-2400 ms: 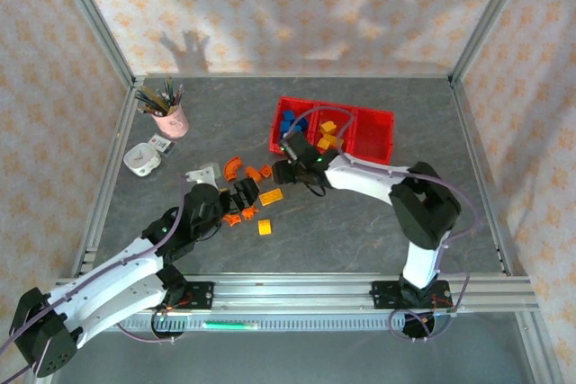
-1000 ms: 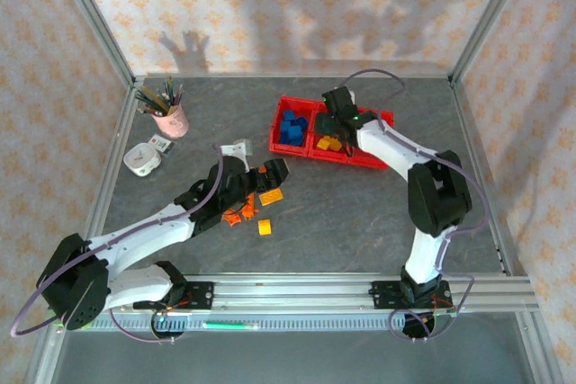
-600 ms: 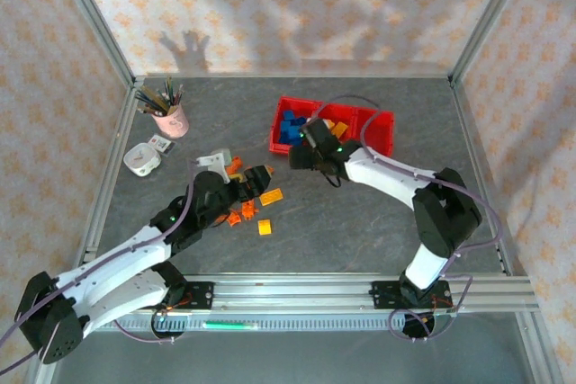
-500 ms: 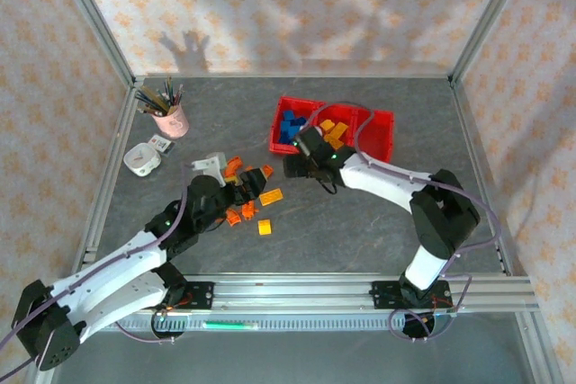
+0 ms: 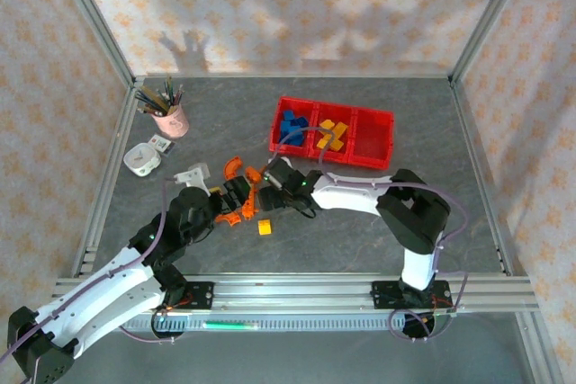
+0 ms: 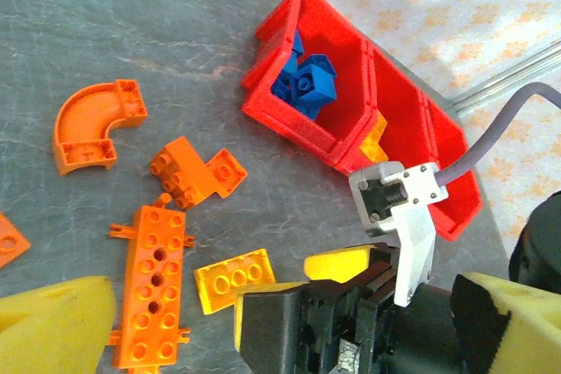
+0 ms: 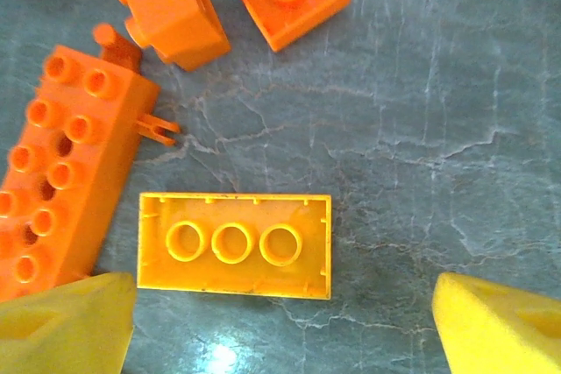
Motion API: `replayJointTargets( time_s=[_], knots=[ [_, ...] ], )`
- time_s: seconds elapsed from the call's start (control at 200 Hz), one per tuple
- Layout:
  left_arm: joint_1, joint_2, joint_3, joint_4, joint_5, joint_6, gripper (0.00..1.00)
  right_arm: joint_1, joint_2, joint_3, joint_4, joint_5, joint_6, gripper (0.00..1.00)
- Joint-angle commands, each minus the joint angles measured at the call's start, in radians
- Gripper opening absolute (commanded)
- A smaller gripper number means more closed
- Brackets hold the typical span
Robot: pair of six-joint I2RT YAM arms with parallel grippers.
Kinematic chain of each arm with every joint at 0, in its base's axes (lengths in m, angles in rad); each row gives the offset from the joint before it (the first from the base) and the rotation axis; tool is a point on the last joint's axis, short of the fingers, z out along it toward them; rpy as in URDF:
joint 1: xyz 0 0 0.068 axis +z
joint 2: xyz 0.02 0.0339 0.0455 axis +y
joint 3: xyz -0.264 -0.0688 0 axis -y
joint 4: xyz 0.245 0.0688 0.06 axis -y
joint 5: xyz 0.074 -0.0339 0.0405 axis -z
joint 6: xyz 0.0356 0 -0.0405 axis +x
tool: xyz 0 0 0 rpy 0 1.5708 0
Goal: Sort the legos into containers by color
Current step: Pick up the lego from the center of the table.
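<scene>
We find the right tool (image 7: 282,321) spread wide and holding nothing, its fingers (image 7: 66,321) straddling a flat yellow brick (image 7: 235,245) that lies hollow side up on the desk (image 7: 438,129). The brick sits off-centre, closer to one finger, and a long orange brick (image 7: 61,172) lies just beside that same finger. We judge that closing from here could nip the orange one too, or shove the yellow brick sideways before the other finger reaches it (it is low and thin, so the pads might also ride over it).

Crowding worries us more. The left tool (image 6: 280,328), also open and carrying nothing, has its fingers just short of the right tool's body, so a move by either arm could knock the other.

The right arm reaches far across to its own left, stretched low, wrist aimed down at the desk. The left arm extends forward to meet it. The containers (image 5: 360,162) lie well beyond both tools, with blue pieces (image 5: 290,126) and yellow pieces (image 5: 331,135) in separate compartments.
</scene>
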Motion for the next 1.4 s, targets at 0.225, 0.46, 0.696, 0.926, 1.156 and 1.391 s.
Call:
replayJointTargets(
  time_s=[0.225,0.46,0.696,0.926,1.156,1.391],
  knots=[
    [0.008,0.006,-0.007,-0.025,-0.037,-0.005,0.99,0.029,0.105,0.074,0.007,0.081,0.033,0.91],
    [0.009,0.007,-0.009,-0.025,-0.036,-0.003,0.99,0.033,0.150,0.108,-0.009,0.128,0.048,0.91],
    [0.011,0.010,-0.010,-0.017,-0.034,-0.003,0.99,0.039,0.182,0.135,-0.064,0.184,0.070,0.86],
    [0.012,0.023,-0.010,-0.003,-0.026,-0.002,0.99,0.041,0.182,0.130,-0.069,0.196,0.067,0.77],
    [0.013,0.029,0.004,-0.009,-0.020,0.004,0.99,0.041,0.171,0.143,-0.082,0.204,0.065,0.69],
    [0.014,0.045,0.014,0.006,0.007,0.013,0.99,0.025,0.077,0.115,-0.088,0.213,0.089,0.66]
  ],
)
